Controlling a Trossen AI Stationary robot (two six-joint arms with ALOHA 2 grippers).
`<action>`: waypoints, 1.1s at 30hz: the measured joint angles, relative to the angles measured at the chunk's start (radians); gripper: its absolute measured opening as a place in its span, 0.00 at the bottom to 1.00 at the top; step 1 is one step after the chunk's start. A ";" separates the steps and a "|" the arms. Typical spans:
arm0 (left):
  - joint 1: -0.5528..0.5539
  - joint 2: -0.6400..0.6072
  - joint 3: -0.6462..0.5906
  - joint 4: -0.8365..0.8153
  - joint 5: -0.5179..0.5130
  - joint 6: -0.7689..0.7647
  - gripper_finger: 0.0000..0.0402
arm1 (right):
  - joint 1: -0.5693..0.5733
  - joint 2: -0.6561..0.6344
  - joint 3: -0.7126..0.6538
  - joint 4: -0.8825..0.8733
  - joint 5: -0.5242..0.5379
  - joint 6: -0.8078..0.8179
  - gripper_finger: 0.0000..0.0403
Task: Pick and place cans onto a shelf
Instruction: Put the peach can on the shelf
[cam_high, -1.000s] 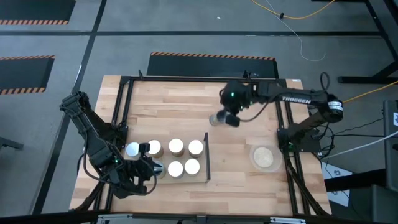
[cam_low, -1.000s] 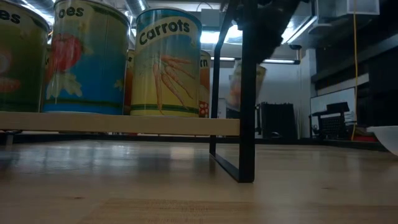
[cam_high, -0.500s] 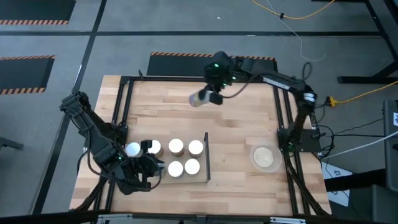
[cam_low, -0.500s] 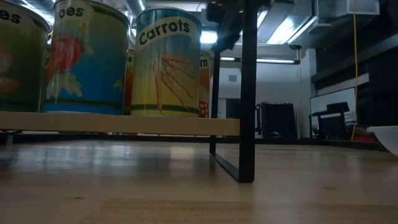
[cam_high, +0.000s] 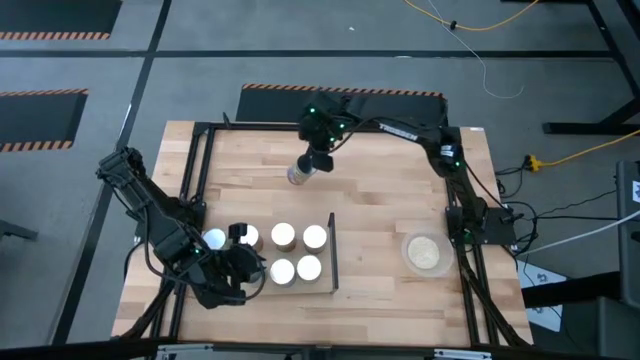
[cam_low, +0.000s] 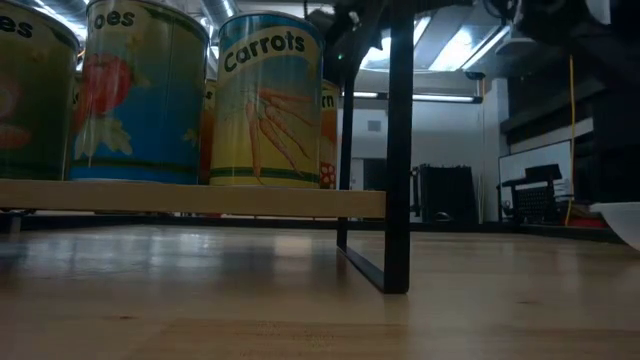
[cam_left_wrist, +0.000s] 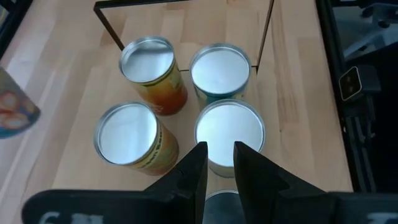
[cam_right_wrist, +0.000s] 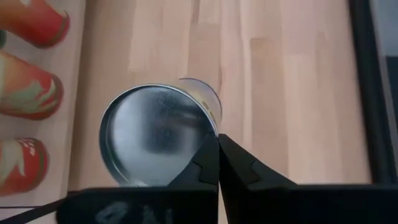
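Note:
Six cans with white or silvery tops stand upright on the pale wood shelf (cam_high: 322, 285); the nearest ones show in the left wrist view (cam_left_wrist: 229, 129). The shelf's black frame (cam_high: 333, 250) stands at its right end. In the low view the cans (cam_low: 270, 100) stand on the board (cam_low: 200, 200). My left gripper (cam_high: 238, 270) hangs over the shelf's left near part, open by a narrow gap (cam_left_wrist: 219, 165), above another can's top (cam_left_wrist: 221, 200). I cannot tell whether it touches that can. My right gripper (cam_high: 308, 165) is shut on a silvery can (cam_high: 297, 176) over the table's far middle. My right gripper pinches the can's top rim (cam_right_wrist: 210, 127) between its two fingers, at one spot on the edge. The fingers come from above, pointing down. The can (cam_right_wrist: 158, 134) hangs tilted beside and below the fingers, lifted clear of the table, its round top toward the wrist camera.
A flat round beige dish (cam_high: 425, 252) lies at the table's right near part. A black rail frame (cam_high: 200, 170) runs around the tabletop. Bare wood lies between the shelf and the far edge, under the carried can.
My right gripper has gone toward the table's left edge and a little toward its far edge, carrying the can. The can stays clear of the table and hangs tilted below the fingers.

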 joint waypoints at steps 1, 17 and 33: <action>0.000 0.000 0.000 0.000 0.000 0.000 0.18 | 0.000 0.011 0.000 -0.001 -0.001 0.000 0.00; 0.000 0.000 0.000 -0.002 0.002 0.000 0.18 | 0.004 0.095 -0.007 -0.019 -0.016 0.001 0.01; 0.000 0.000 0.000 -0.002 0.001 0.000 0.18 | 0.007 0.136 -0.008 -0.026 -0.016 0.001 0.01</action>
